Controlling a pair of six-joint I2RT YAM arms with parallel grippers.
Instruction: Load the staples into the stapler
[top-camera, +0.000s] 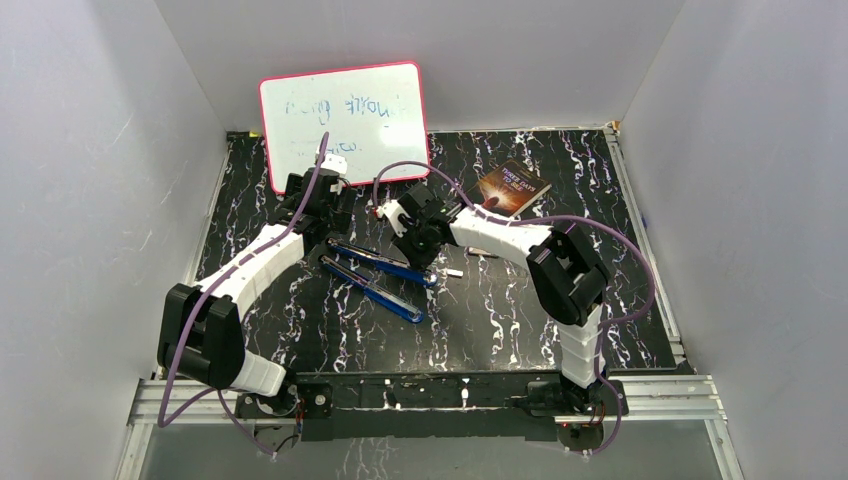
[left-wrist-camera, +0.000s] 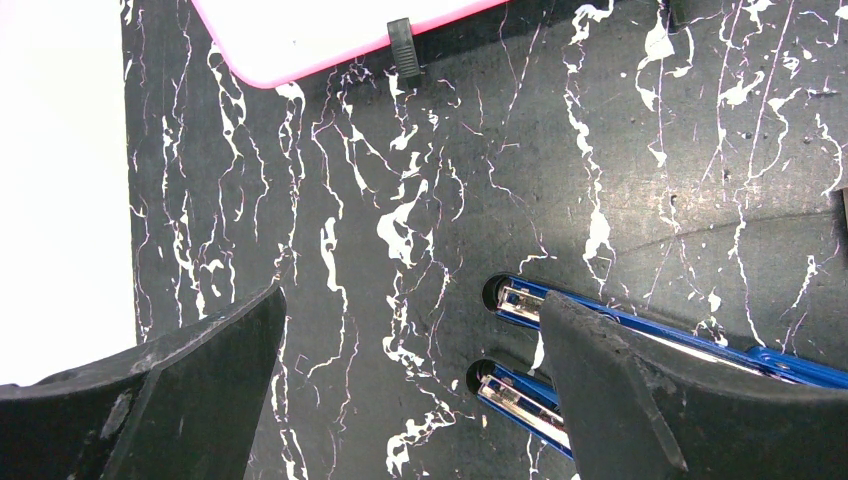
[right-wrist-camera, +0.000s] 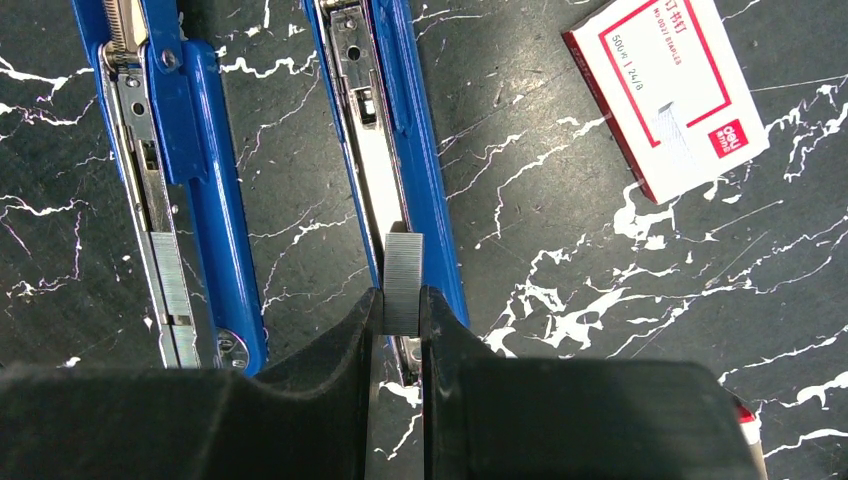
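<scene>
Your right gripper (right-wrist-camera: 400, 305) pinches a grey metal staple strip (right-wrist-camera: 403, 260) over the open blue stapler (right-wrist-camera: 425, 170); misaligned, it may jam. Your left gripper (left-wrist-camera: 410, 300) is spread.

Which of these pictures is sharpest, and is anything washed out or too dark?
Right wrist view is sharpest: the ridges on the staples and the print on the white box read clearly. Left wrist view: the left edge is blown out white, and the near jaws are dark shapes. Top view: even light, but the whiteboard writing is faint.
</scene>
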